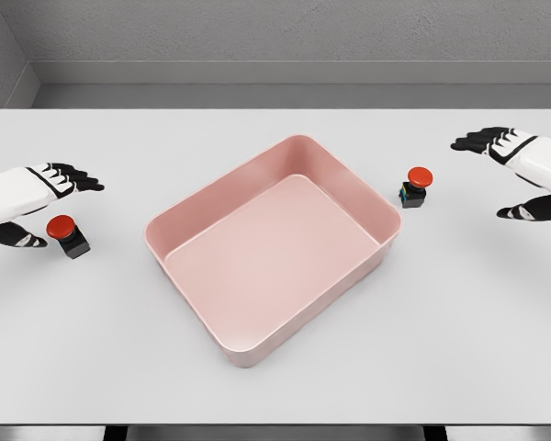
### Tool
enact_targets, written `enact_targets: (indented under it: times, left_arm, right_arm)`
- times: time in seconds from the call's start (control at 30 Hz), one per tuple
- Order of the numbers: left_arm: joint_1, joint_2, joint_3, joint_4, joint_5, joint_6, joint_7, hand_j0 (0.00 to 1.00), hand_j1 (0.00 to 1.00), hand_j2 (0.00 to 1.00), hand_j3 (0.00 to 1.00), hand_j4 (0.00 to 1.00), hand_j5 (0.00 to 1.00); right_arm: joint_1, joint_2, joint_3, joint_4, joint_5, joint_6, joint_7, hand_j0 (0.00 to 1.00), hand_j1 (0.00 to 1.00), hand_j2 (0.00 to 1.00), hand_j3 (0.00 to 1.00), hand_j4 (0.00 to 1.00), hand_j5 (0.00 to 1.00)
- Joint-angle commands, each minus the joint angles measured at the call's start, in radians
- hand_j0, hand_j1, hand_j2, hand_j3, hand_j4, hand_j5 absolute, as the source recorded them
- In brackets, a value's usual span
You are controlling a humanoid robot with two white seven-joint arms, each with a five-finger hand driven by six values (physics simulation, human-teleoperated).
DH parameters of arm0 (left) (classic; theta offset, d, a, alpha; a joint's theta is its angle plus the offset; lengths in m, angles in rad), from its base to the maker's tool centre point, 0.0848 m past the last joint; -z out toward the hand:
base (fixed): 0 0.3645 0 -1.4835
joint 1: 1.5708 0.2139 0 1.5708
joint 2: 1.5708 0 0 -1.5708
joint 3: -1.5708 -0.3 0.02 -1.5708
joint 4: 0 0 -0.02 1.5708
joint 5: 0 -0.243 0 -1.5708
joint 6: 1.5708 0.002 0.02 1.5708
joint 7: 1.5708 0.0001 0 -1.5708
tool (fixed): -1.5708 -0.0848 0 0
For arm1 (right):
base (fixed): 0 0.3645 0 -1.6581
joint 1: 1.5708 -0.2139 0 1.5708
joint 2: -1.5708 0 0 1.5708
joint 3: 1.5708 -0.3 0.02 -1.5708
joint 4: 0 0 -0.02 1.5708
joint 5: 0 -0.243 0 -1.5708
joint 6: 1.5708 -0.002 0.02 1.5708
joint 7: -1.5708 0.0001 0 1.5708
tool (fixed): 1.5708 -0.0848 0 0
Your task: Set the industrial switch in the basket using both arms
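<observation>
Two switches lie on the table, one to each side of the basket, and we take this as the reason both arms are called for: each hand has its own piece within reach.

Head view. The left switch sits near the table's left edge, well apart from the basket's left corner. The left hand brackets it: fingers extended beyond it, thumb on the near side, apart and not closed on anything. We judge this a pre-grasp posture; whether the thumb touches the switch we cannot tell. The right switch stands just beside the basket's right corner, upright. The right hand is near the table's right edge, clear of that switch, fingers spread with a wide gap to the thumb, holding nothing. Neither switch is in the basket yet.

Materials and form. Each switch is a dark, blocky body capped by a round red mushroom button; the right one shows a green-tinted face. They look hard and compact, likely to hold firm in a pinch. The basket is a pink rectangular tray, smooth, rounded at the corners, with low walls, set diagonally at mid-table and empty. The table is matt white and flat. The hands are white shells with black digits.
</observation>
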Motion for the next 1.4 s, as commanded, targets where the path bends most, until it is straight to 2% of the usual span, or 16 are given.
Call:
enact_targets:
  times: [0.0, 0.2, 0.37, 0.53, 0.6, 0.7, 0.77, 0.8, 0.83, 0.9, 0.97, 1.1, 1.37]
  left_arm:
    - [0.0, 0.002, 0.0, 0.0, 0.006, 0.001, 0.0, 1.0, 1.0, 1.0, 1.0, 1.0, 1.0]
    - [0.002, 0.002, -0.002, 0.016, 0.001, 0.001, 0.0, 1.0, 1.0, 1.0, 1.0, 1.0, 1.0]
    - [0.029, 0.003, -0.002, 0.04, 0.001, 0.001, 0.0, 1.0, 1.0, 1.0, 1.0, 1.0, 1.0]
    - [0.028, 0.003, -0.002, 0.043, 0.006, 0.001, 0.0, 1.0, 1.0, 1.0, 1.0, 1.0, 1.0]
    - [0.029, 0.003, -0.002, 0.048, 0.006, 0.001, 0.0, 1.0, 1.0, 1.0, 1.0, 1.0, 1.0]
    - [0.028, 0.003, -0.002, 0.052, 0.006, 0.001, 0.0, 1.0, 1.0, 1.0, 1.0, 1.0, 1.0]
    - [0.028, 0.005, 0.0, 0.068, 0.004, 0.001, -0.001, 0.88, 0.88, 0.88, 0.88, 0.88, 0.88]
    - [0.031, 0.014, 0.0, 0.068, 0.004, 0.001, -0.001, 0.85, 0.85, 0.85, 0.85, 0.85, 0.85]
    - [0.031, 0.016, 0.0, 0.068, 0.004, 0.001, -0.001, 0.81, 0.81, 0.81, 0.81, 0.81, 0.81]
    - [0.031, 0.016, 0.0, 0.068, 0.006, 0.001, -0.007, 0.76, 0.76, 0.76, 0.76, 0.76, 0.76]
    - [0.029, 0.016, 0.0, 0.066, 0.006, 0.001, -0.009, 0.76, 0.76, 0.76, 0.76, 0.76, 0.76]
    - [0.031, 0.016, 0.0, 0.065, 0.006, 0.001, -0.009, 0.76, 0.76, 0.76, 0.76, 0.76, 0.76]
    - [0.029, 0.005, 0.0, 0.057, 0.006, 0.001, -0.015, 0.77, 0.77, 0.77, 0.77, 0.77, 0.77]
  right_arm:
    - [0.0, -0.001, 0.001, 0.0, -0.011, 0.001, -0.002, 1.0, 1.0, 1.0, 1.0, 1.0, 1.0]
    - [-0.005, -0.001, 0.003, 0.0, 0.016, 0.001, 0.001, 1.0, 1.0, 1.0, 1.0, 1.0, 1.0]
    - [-0.029, -0.001, 0.021, 0.0, 0.015, 0.001, 0.003, 1.0, 1.0, 1.0, 1.0, 1.0, 1.0]
    - [-0.092, 0.002, 0.095, 0.0, 0.015, 0.001, 0.003, 1.0, 1.0, 1.0, 1.0, 1.0, 1.0]
    - [-0.13, 0.022, 0.141, 0.003, 0.016, 0.001, 0.004, 1.0, 1.0, 1.0, 1.0, 1.0, 1.0]
    - [-0.15, 0.051, 0.147, 0.004, 0.03, 0.001, 0.033, 1.0, 1.0, 1.0, 1.0, 1.0, 1.0]
    - [-0.163, 0.058, 0.167, 0.007, 0.032, 0.001, 0.038, 1.0, 1.0, 1.0, 1.0, 1.0, 1.0]
    - [-0.17, 0.059, 0.173, 0.03, 0.042, 0.001, 0.038, 1.0, 1.0, 1.0, 1.0, 1.0, 1.0]
    - [-0.199, 0.078, 0.179, 0.095, 0.044, 0.001, 0.038, 1.0, 1.0, 1.0, 1.0, 1.0, 1.0]
    - [-0.244, 0.086, 0.211, 0.161, 0.03, 0.001, 0.035, 1.0, 1.0, 1.0, 1.0, 1.0, 1.0]
    - [-0.247, 0.088, 0.21, 0.173, 0.029, 0.001, 0.033, 1.0, 1.0, 1.0, 1.0, 1.0, 1.0]
    - [-0.265, 0.124, 0.226, 0.25, 0.03, 0.001, 0.035, 1.0, 1.0, 1.0, 1.0, 1.0, 1.0]
    - [-0.288, 0.16, 0.285, 0.237, 0.036, 0.001, 0.036, 1.0, 1.0, 1.0, 1.0, 1.0, 1.0]
